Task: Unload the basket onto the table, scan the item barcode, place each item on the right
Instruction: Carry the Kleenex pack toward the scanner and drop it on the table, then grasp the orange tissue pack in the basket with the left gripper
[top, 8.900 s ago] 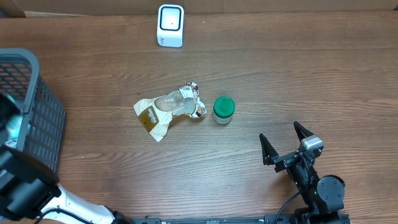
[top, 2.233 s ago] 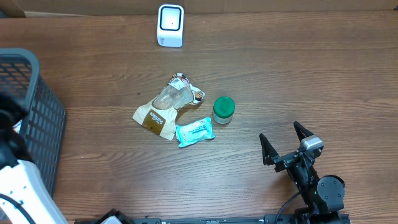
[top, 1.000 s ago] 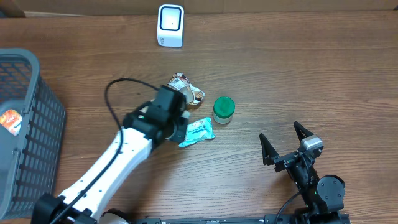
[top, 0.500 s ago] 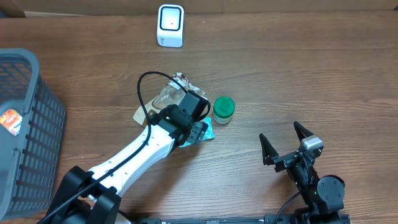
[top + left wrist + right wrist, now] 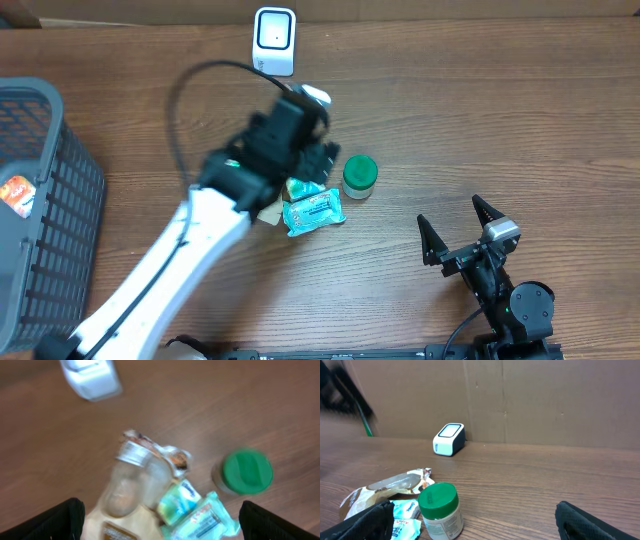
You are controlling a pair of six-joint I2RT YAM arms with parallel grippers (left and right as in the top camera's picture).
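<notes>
The right arm's fingers [image 5: 429,242] are standing spread and empty near the bench's [image 5: 500,110] front edge. Farther in, a teal wipes packet [image 5: 313,212] is lying against a crinkled snack bag [image 5: 131,485], with a green-lidded jar [image 5: 359,176] standing just beside them. The left arm's fingers [image 5: 55,522] are hovering above this cluster, spread wide and gripping nothing. The white scanner [image 5: 274,40] is sitting at the far edge.

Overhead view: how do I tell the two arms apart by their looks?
The left arm is long and white with a black wrist and a thin black cable looping off it. The right arm is mostly black, with a small silver block behind the right gripper, whose fingers are black pointed wedges.
</notes>
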